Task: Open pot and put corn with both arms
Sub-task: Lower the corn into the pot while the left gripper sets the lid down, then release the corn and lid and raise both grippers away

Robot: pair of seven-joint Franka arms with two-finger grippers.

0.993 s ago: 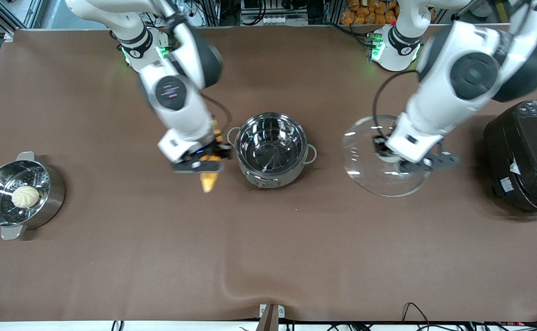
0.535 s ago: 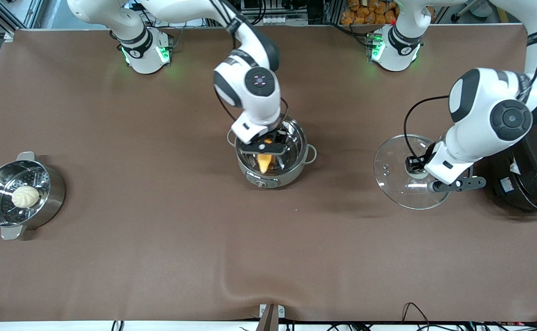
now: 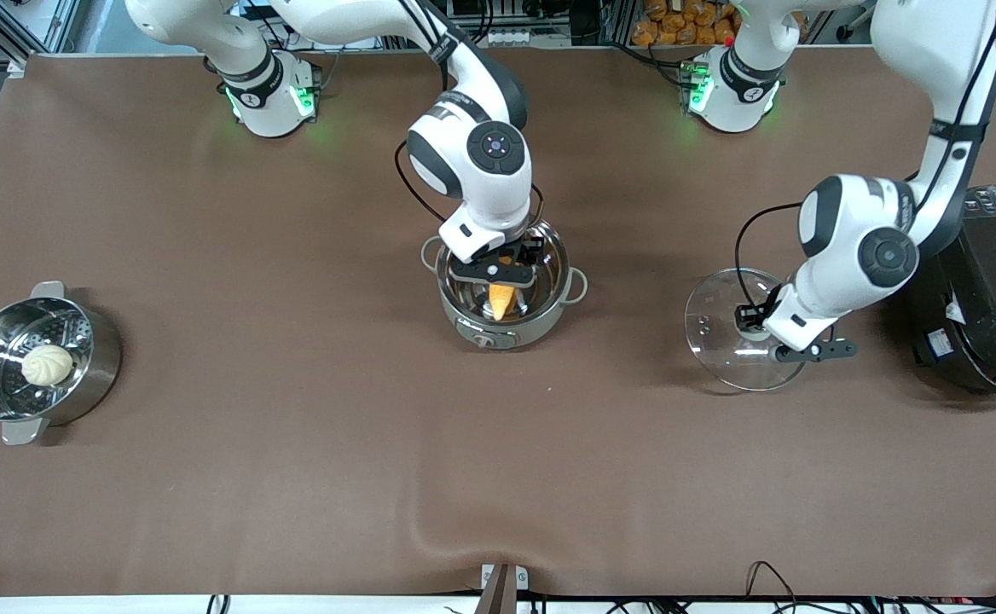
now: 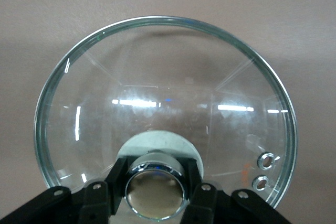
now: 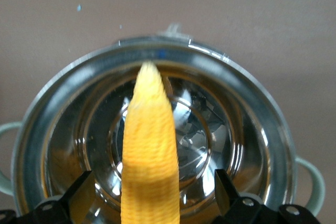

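Note:
The steel pot (image 3: 542, 327) stands open mid-table. My right gripper (image 3: 498, 271) is over its mouth, open, with its fingers clear of the corn on both sides. The yellow corn (image 3: 501, 300) lies between them, tip pointing to the pot's wall. In the right wrist view the corn (image 5: 149, 145) runs over the pot's bottom, inside its rim (image 5: 252, 103). My left gripper (image 3: 761, 331) is shut on the knob (image 4: 155, 192) of the glass lid (image 3: 720, 341), low at the table beside the black cooker. I cannot tell if the lid (image 4: 157, 87) touches the table.
A steel steamer pot (image 3: 93, 375) with a white bun (image 3: 47, 364) in it stands at the right arm's end of the table. The big black cooker (image 3: 984, 290) stands at the left arm's end, close to the lid.
My right gripper has sunk a little over the pot with the corn. My left gripper has brought the lid lower.

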